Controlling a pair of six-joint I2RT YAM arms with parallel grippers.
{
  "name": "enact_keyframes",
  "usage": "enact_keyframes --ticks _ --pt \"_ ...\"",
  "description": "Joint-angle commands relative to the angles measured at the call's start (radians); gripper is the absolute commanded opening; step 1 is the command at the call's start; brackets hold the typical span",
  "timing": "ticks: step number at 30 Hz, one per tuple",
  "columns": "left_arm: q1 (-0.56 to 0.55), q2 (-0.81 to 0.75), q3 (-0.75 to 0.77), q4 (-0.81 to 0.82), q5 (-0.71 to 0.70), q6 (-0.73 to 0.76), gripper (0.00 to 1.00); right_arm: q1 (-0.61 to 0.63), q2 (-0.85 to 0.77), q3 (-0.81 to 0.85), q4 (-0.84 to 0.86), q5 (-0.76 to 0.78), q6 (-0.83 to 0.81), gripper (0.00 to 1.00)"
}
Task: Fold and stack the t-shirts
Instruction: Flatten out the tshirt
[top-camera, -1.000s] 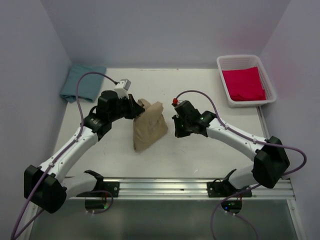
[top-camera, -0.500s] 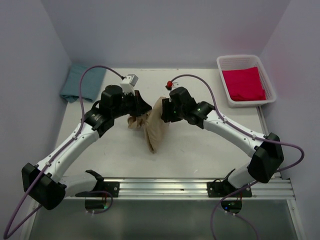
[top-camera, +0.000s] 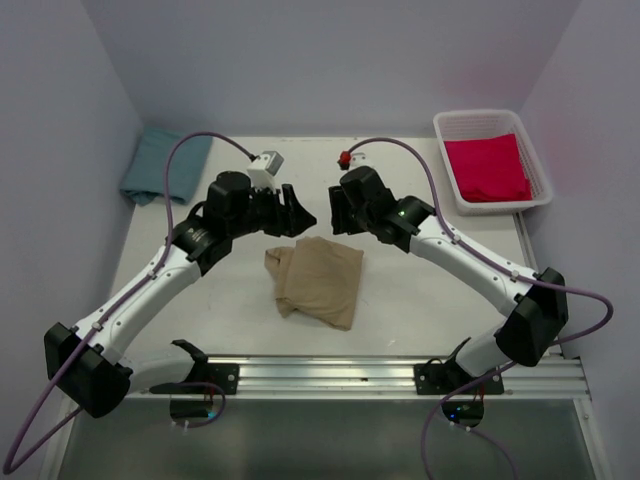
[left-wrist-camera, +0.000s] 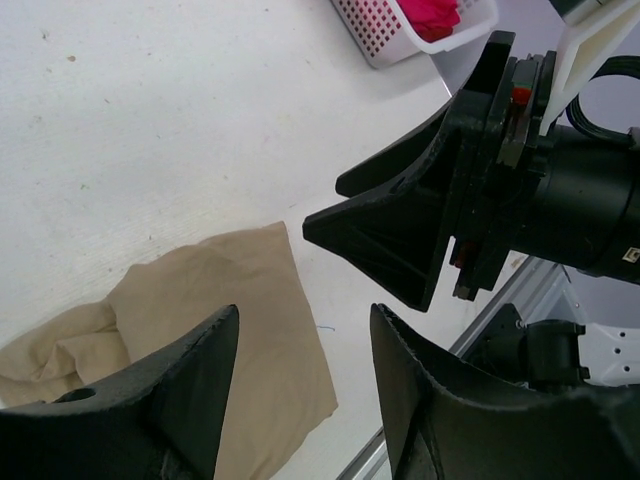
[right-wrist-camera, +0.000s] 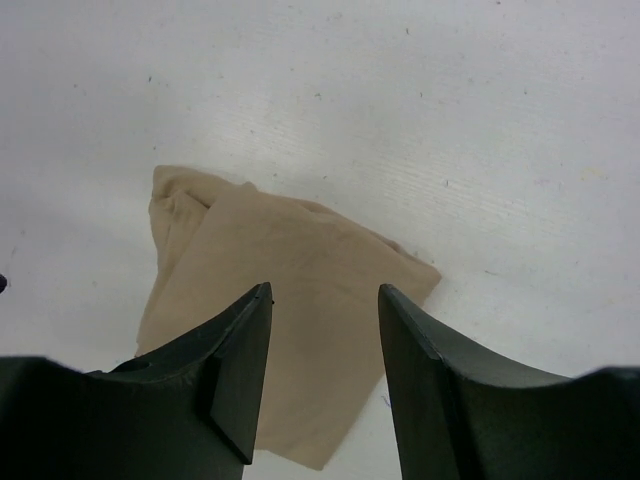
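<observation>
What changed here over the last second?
The left gripper and right gripper, which had lifted the tan t-shirt between them, opened and let it go. It dropped onto the table and now lies folded just on their near side. The teal t-shirt, the red t-shirt and its basket stayed put.

1. This is a robotics lab test cell, not a home or a shop.
2. A plain white tabletop is boxed in on three sides by bare pale grey-lavender panel walls.
3. A white-and-black jointed left arm and a matching right arm are mounted on a ribbed aluminium rail at the near edge.
4. Loose purple cables loop over both arms.
5. The only goods are test props: a tan cloth t-shirt, a teal-blue cloth t-shirt, and a red-pink cloth t-shirt in a white slatted plastic basket.
</observation>
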Motion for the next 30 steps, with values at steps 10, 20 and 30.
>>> enact_keyframes --ticks 10,20,30 --pt "-0.013 -0.2 -0.238 -0.019 -0.449 -0.145 0.71 0.0 0.214 -0.037 0.193 -0.307 0.024 0.63" --pt "-0.012 -0.413 -0.287 -0.095 -0.639 -0.197 0.81 0.057 0.314 -0.148 0.261 -0.373 0.074 0.32" --pt "-0.012 -0.373 -0.358 -0.033 -0.551 -0.187 0.81 0.063 0.086 -0.231 0.154 -0.249 0.047 0.0"
